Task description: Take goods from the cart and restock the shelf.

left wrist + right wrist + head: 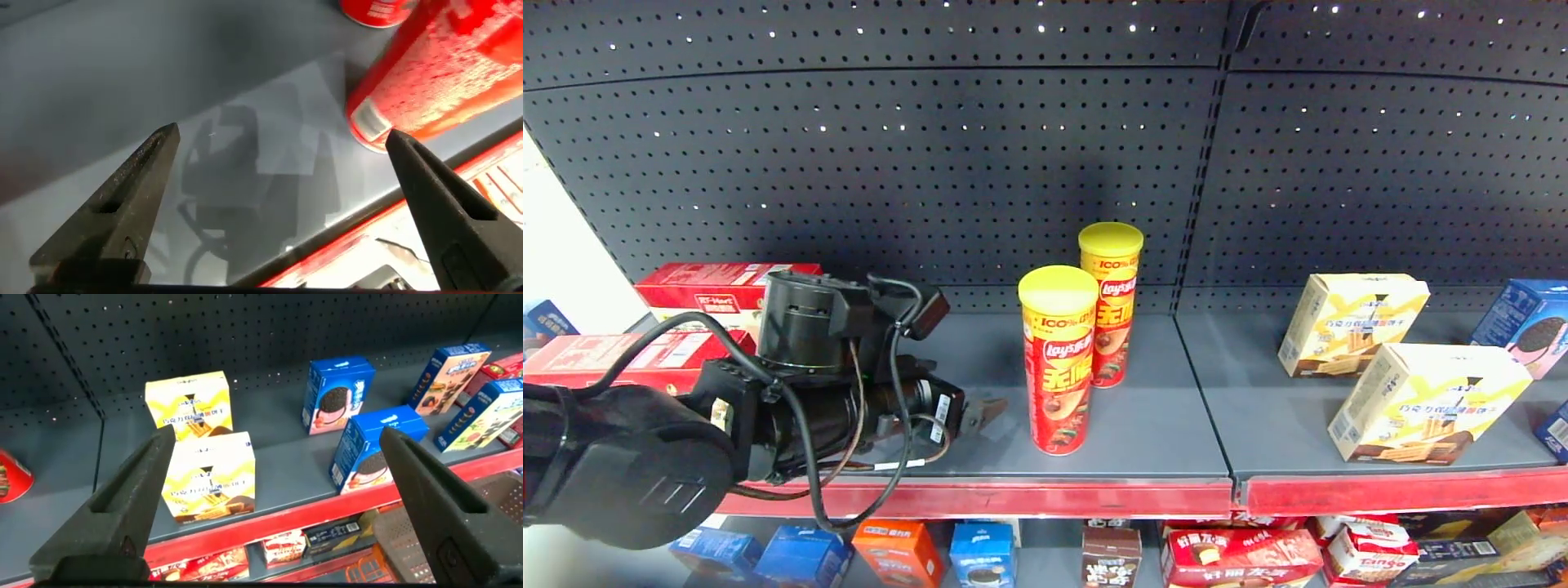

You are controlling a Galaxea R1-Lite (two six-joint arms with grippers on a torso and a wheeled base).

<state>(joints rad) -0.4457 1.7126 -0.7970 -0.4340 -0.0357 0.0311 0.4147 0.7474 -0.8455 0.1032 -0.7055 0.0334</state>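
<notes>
Our left gripper (985, 407) hangs nearest, claw spread wide, low over the grey shelf deck (1160, 425). Behind it we see a dark pegboard back panel (931, 163), and a red front strip (1094, 496) edges the deck. Cream-yellow biscuit boxes (1429, 404) sit toward 3 o'clock and red boxes (719, 282) toward 9. Mid-shelf, upright, the front chip can (1058, 363), red with a yellow lid and yellow-and-white lettering, stands at the left gripper's 3 o'clock. The rear chip can (1111, 306) is close at its 1 o'clock. Our right gripper (278, 434), also spread, faces the biscuit boxes and blue cookie boxes (339, 392).

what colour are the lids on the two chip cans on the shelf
Both lids are yellow, on the front chip can and the rear chip can; red bodies. Clearest in the head view.
</notes>
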